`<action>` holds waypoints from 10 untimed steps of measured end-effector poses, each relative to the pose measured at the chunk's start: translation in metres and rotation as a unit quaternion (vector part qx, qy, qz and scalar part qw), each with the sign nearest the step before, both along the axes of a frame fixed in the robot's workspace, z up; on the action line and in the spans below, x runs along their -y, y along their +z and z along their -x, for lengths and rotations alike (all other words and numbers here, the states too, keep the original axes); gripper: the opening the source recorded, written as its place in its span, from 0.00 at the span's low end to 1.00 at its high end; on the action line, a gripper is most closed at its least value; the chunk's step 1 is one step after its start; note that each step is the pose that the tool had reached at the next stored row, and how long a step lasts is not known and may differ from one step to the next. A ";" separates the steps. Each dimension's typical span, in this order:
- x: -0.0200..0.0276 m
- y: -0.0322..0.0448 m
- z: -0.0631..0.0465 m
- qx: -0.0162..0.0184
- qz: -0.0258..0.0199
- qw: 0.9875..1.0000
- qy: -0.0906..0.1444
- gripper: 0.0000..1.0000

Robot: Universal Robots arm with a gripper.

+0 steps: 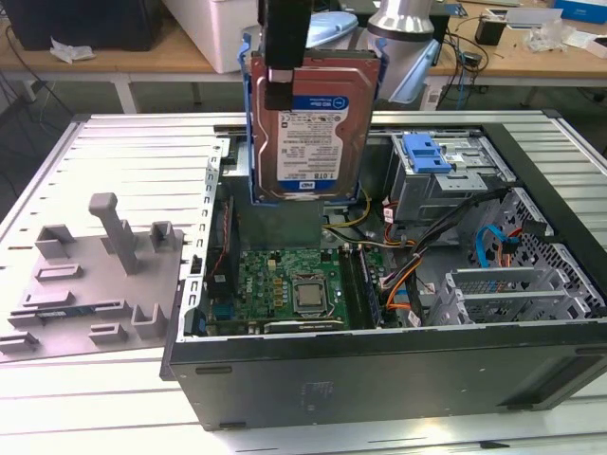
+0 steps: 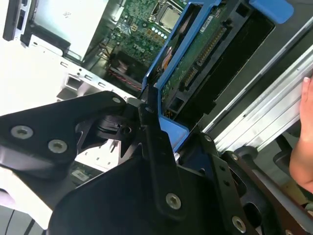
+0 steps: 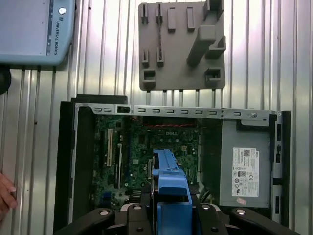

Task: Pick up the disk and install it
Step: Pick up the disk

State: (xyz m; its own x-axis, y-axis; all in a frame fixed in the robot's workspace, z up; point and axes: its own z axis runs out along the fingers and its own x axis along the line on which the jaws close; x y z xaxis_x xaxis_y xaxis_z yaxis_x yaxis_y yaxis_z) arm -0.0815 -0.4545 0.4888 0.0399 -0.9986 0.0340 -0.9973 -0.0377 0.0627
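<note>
1. Motherboard (image 1: 285, 284) is lying exposed inside the open computer case (image 1: 379, 370).
2. Farther back, the gripper (image 1: 281, 90) is pinching the disk (image 1: 308, 123) by its blue frame, fingers (image 2: 154, 142) narrowed onto it, holding it upright above the case.

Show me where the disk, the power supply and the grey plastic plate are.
disk (image 1: 316, 142): exterior view, on its label.
power supply (image 3: 245, 172): first wrist view, on its white sticker.
grey plastic plate (image 3: 178, 73): first wrist view, on its flat base.
</note>
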 end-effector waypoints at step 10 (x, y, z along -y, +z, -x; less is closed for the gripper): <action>0.0240 0.0001 -0.029 -0.004 0.000 1.000 0.000 0.37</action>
State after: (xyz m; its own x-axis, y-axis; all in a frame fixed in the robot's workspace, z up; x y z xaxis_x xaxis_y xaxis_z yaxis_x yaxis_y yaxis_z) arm -0.0526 -0.4784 0.4889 0.0401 -0.9986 0.0342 -0.9968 -0.0376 0.0705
